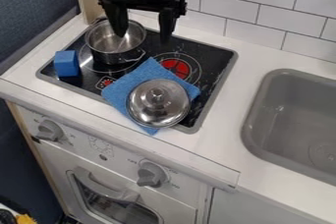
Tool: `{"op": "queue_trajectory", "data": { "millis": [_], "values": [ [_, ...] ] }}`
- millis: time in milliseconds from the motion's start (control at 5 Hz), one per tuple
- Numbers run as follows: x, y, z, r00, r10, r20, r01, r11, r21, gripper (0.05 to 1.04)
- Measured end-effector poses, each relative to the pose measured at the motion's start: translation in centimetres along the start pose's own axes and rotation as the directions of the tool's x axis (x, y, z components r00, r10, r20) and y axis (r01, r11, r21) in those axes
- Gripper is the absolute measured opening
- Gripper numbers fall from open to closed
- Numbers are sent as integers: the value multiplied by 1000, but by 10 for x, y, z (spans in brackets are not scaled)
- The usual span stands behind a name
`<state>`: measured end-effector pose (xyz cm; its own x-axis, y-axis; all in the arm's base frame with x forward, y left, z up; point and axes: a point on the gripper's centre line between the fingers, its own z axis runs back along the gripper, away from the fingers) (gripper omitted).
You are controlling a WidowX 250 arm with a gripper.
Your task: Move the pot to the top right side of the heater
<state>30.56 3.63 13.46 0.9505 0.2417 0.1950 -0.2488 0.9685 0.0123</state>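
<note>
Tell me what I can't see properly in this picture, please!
All in the camera view:
- Part of the pot's inside: behind the pincer.
- Middle of the blue cloth: under the lid.
- Stove top beneath the cloth: covered by it.
- Sink's far right: cut off by the right edge.
- Yellow thing: cut off by the bottom edge.

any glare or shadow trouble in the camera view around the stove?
Camera view: bright highlights on the metal lid; light-dark streaks inside the pot; pale specks on the black stove top, reflections or marks, can't tell; gripper, jaws included, nearly a silhouette against the white tiles.
</note>
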Motion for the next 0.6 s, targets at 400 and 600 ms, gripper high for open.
{"op": "queue_trajectory", "data": {
  "millis": [400,600],
  "values": [
    [1,24,-16,983,153,-106,-153,988,6,1001],
    [4,42,-19,933,343,-104,-346,938,-7,1001]
  ]
}}
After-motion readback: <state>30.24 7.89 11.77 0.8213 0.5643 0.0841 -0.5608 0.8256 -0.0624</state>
